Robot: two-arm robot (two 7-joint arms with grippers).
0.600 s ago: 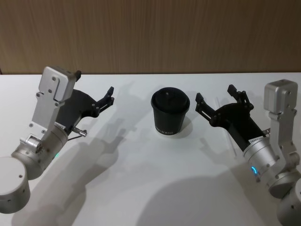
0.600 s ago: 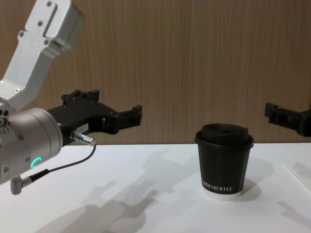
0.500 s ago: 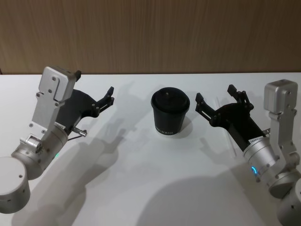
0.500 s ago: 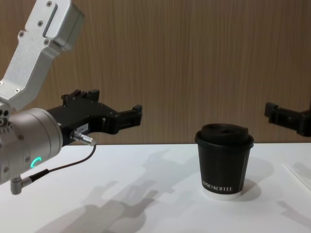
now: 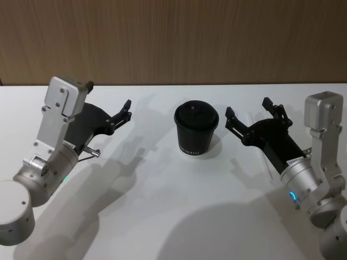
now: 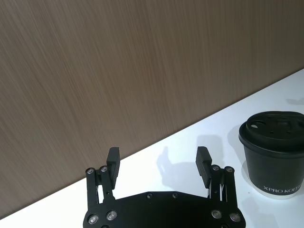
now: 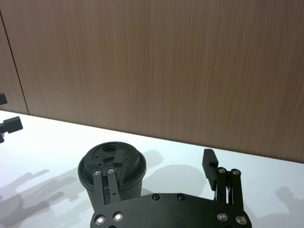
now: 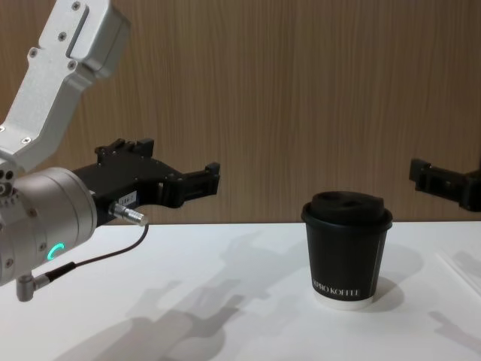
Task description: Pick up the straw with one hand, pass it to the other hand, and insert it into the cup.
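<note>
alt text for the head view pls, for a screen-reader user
A lidded black cup stands on a white table between two open, empty tools. The left tool and right tool hover on either side, pointing toward it without touching. A wood-panel wall is behind.

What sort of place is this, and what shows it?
Probably a robot test bench: a white table against a wood-panelled wall, the left gripper and right gripper poised open above it, one lidded black cup between them.
</note>
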